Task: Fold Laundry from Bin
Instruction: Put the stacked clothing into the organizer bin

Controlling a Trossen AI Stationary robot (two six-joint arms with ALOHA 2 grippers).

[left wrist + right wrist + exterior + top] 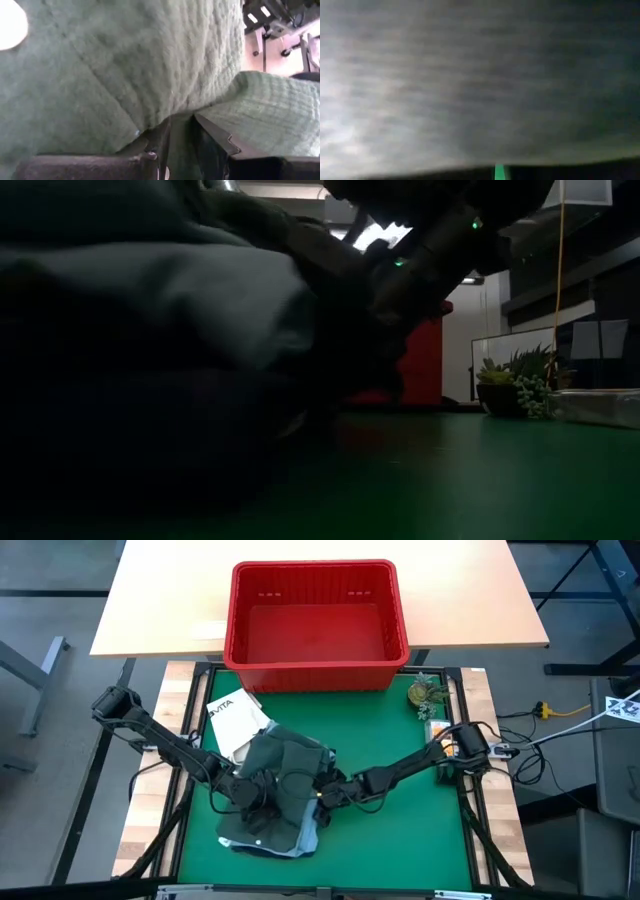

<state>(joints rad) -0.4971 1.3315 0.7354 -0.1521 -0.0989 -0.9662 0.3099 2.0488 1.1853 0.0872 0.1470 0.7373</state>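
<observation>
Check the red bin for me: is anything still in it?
Empty. The high view shows the bin's bare red floor, with no garment inside; the laundry lies on the green mat.

Glossy red plastic bin (316, 668), nubby olive cloth (150, 60)

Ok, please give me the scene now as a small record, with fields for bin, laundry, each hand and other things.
bin: red crate at the table's far side, looks empty
laundry: dark olive-green piece on the green mat, lying on light blue fabric
left hand: on the green piece, closed on a fold of it
right hand: at the pile's right edge, shut
other: white tote bag beside the pile; small plant
</observation>
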